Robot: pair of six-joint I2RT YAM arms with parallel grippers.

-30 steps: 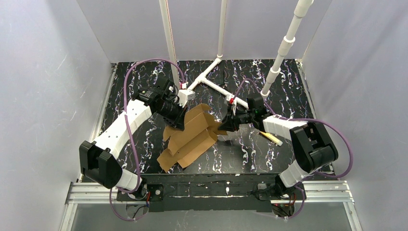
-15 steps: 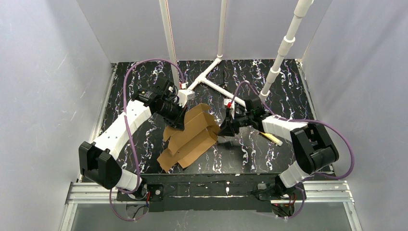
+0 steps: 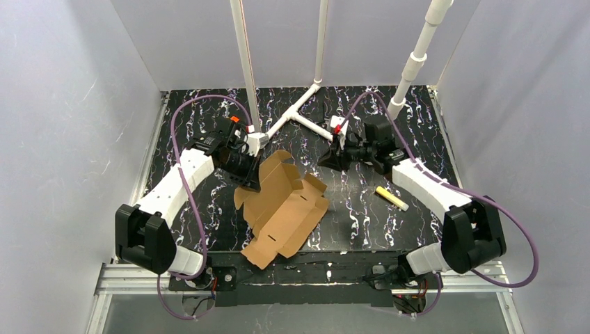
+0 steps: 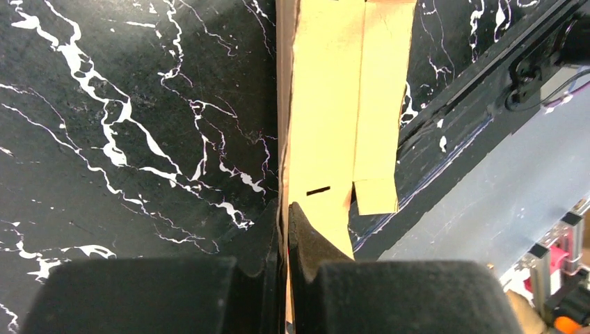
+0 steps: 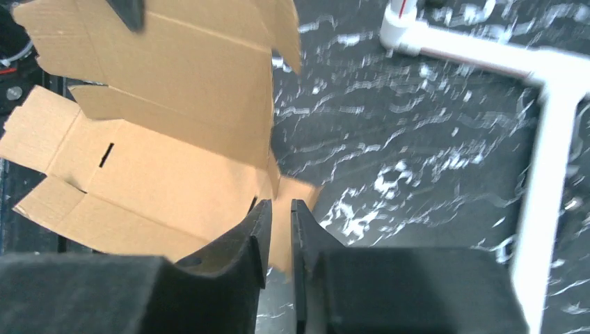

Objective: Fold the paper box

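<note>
- The paper box (image 3: 285,212) lies mid-tabletop (image 3: 362,223) as an opened brown sheet, its long panels spread toward the near edge, where a second ago it stood bunched and half folded.
- Its nearest corner now reaches almost to the front rail, closer than before.
- One panel at the far left is tilted up off the surface; the rest lies lower, with creased flaps along the right side.
- The left claw (image 3: 249,182) is clamped on the box's far left edge, as it was a second ago; it has shifted only a little.
- In the left wrist view the cardboard (image 4: 327,125) runs edge-on between the closed fingers of that claw (image 4: 285,209).
- The right claw (image 3: 324,160) has left the box's right edge, where it was a second ago, and now hangs farther back, near the white pipe tee (image 3: 299,115) and apart from the cardboard.
- In the right wrist view its fingers (image 5: 280,203) stand a narrow gap apart with nothing between them; the box (image 5: 160,160) lies below and to the left.
- The right forearm has swung back too, so the yellow marker (image 3: 392,198) now lies fully in view on the tabletop.
</note>
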